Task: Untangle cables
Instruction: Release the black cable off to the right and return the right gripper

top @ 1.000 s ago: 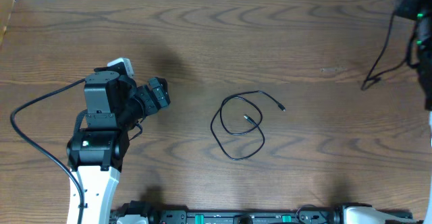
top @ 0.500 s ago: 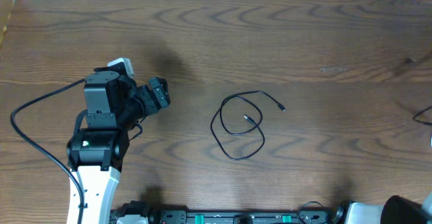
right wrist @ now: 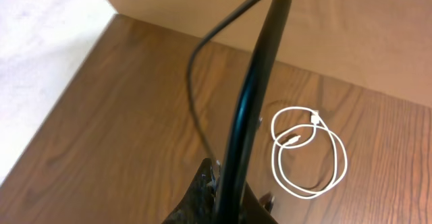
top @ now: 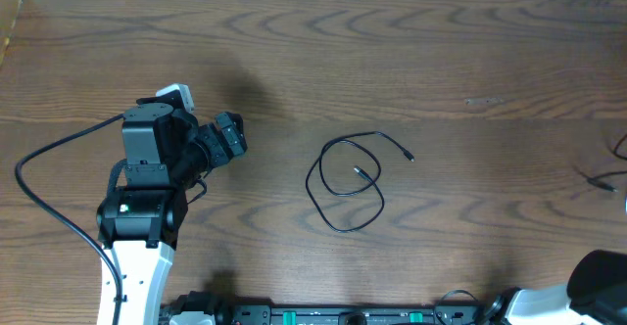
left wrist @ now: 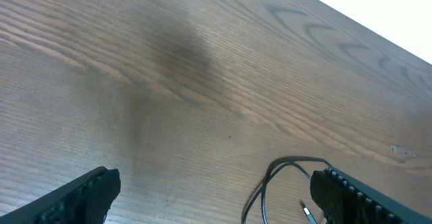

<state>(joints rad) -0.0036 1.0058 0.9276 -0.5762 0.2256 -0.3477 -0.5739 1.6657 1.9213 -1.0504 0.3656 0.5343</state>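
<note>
The left tool (top: 233, 135) is held wide open and empty, facing the looped black cable (top: 345, 183) on the surface (top: 470, 51); the right tool (right wrist: 226, 200) is clamped on a second black cable (right wrist: 255, 96).

**No readable text in any view**

Nothing legible is showing. No lettering, label, brand mark or number is appearing on the wooden table (top: 441, 51), the looped black cable (top: 310, 186), the white cable (right wrist: 273, 158) or the left arm (top: 147, 168). A small white piece (top: 178, 95) on that arm is showing no print that can be made out.
</note>
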